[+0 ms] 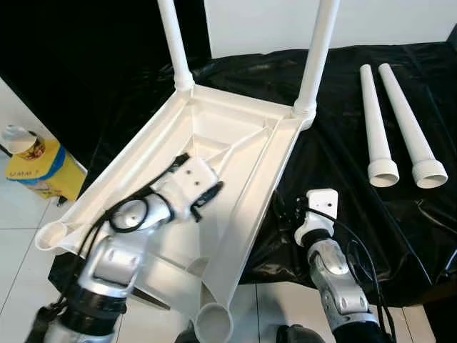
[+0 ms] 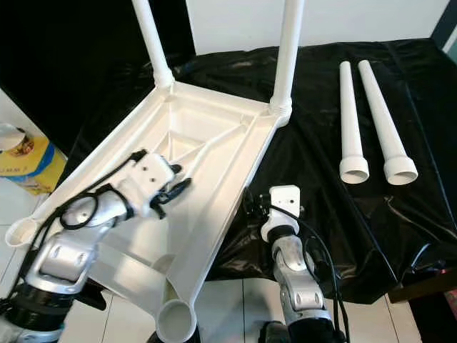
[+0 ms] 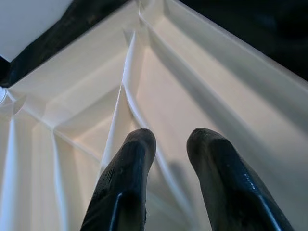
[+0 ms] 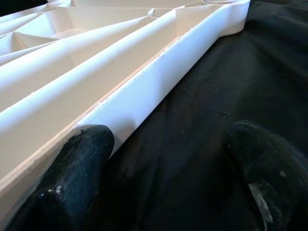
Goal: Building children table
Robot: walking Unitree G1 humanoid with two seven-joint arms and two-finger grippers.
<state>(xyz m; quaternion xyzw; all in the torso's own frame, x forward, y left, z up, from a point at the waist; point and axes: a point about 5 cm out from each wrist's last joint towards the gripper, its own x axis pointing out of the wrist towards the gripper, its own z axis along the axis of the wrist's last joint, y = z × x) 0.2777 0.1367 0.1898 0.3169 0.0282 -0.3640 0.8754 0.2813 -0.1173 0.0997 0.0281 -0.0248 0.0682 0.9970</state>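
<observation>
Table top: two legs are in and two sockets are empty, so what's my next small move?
Probably swing the open right gripper off the table top rim toward the nearer loose leg on the black sheet; the left gripper is moving above the underside, not steadying it.

The table top was white, and the four legs were white too. The sheet was black. A yellow box had blue.

I see a glossy black sheet draped over the work surface. Behind the sheet stands a white wall. Left of the sheet, white floor tiles carry a yellow container.
</observation>
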